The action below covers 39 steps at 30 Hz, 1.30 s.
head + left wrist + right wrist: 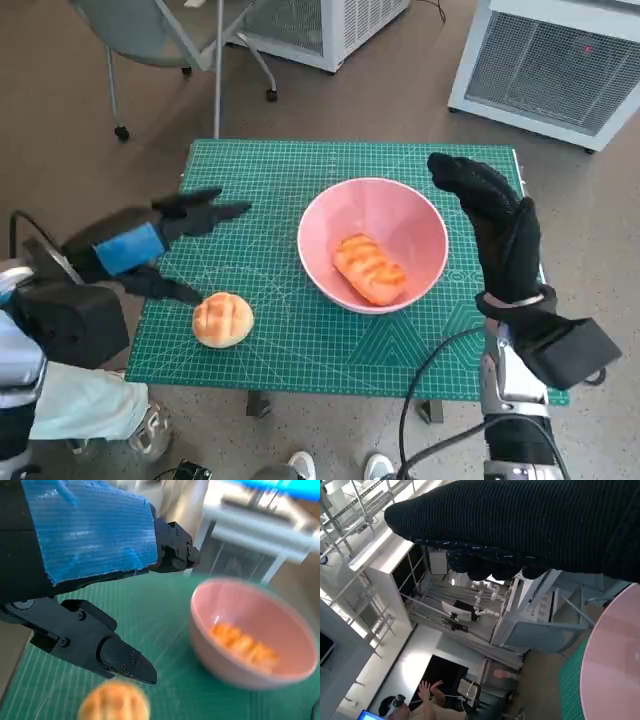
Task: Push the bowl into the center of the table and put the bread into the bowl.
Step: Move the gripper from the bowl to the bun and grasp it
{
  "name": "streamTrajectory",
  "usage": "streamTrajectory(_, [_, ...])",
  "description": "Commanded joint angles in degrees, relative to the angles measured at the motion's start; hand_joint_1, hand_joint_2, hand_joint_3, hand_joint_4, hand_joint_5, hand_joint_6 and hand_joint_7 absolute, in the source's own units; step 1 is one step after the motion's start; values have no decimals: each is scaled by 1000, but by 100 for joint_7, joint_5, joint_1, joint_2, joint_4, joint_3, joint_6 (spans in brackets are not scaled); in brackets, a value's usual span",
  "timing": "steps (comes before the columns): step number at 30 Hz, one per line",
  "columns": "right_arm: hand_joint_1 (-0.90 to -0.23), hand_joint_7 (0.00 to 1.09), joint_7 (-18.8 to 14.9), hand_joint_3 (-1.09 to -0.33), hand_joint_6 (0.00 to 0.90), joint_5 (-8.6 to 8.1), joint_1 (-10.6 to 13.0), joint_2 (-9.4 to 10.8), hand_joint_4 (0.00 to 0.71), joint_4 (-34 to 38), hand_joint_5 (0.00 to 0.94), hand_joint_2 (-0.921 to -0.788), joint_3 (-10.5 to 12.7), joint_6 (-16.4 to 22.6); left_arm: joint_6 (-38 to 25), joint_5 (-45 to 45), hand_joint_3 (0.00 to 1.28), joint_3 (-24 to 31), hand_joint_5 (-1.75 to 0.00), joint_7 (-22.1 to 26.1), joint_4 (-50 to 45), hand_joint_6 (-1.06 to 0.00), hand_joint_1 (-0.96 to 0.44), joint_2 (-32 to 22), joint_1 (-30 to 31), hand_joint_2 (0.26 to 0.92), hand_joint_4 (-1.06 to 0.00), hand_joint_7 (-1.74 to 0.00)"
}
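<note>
Blue-taped black left hand (150, 245), fingers wide & empty, hovers by round golden bun (222, 319) near bench (250, 165) edge w/ pink bowl (415, 215) centred; gloved right hand (492, 225) open; clumsy grab may knock bun off.

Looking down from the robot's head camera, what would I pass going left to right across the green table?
Left hand → round bun → pink bowl with a long bread in it → right hand.
</note>
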State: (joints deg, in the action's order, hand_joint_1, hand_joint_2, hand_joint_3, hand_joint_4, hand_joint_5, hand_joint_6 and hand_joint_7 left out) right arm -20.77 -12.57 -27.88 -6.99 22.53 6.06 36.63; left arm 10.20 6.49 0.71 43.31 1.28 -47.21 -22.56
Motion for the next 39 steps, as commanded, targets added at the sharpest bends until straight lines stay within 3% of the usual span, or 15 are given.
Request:
streamTrajectory(1, [-721, 491, -102, -770, -1, -42, 22, -68, 164, 116, 3, -921, 9, -73, -56, 51, 0, -109, -6, 82, 80, -298, -322, -54, 180, 785, -138, -17])
streamTrajectory(8, [-718, 491, -177, -771, -1, -101, 10, -105, 164, 140, 3, -921, 25, -65, -268, 271, 0, -321, -3, 17, -55, -300, -285, 23, 378, 768, -141, -10])
streamTrajectory(16, [-714, 489, -251, -773, -1, -144, -18, -127, 163, 209, 2, -921, 37, -75, -754, 745, 0, -659, -2, -92, -407, -308, -132, 162, 566, 742, -148, -6])
streamTrajectory(32, [-713, 489, -346, -774, -1, -150, -14, -188, 164, 164, 2, -921, 40, -64, -1583, 1846, 3, -1428, -4, -97, -606, -304, -91, 358, 582, 746, -163, -1])
streamTrajectory(39, [-708, 490, -351, -775, -1, -111, -18, -212, 164, 199, 2, -921, 37, -16, -1739, 2162, 7, -1722, -12, -167, -210, -402, -39, 498, 415, 761, -246, -22])
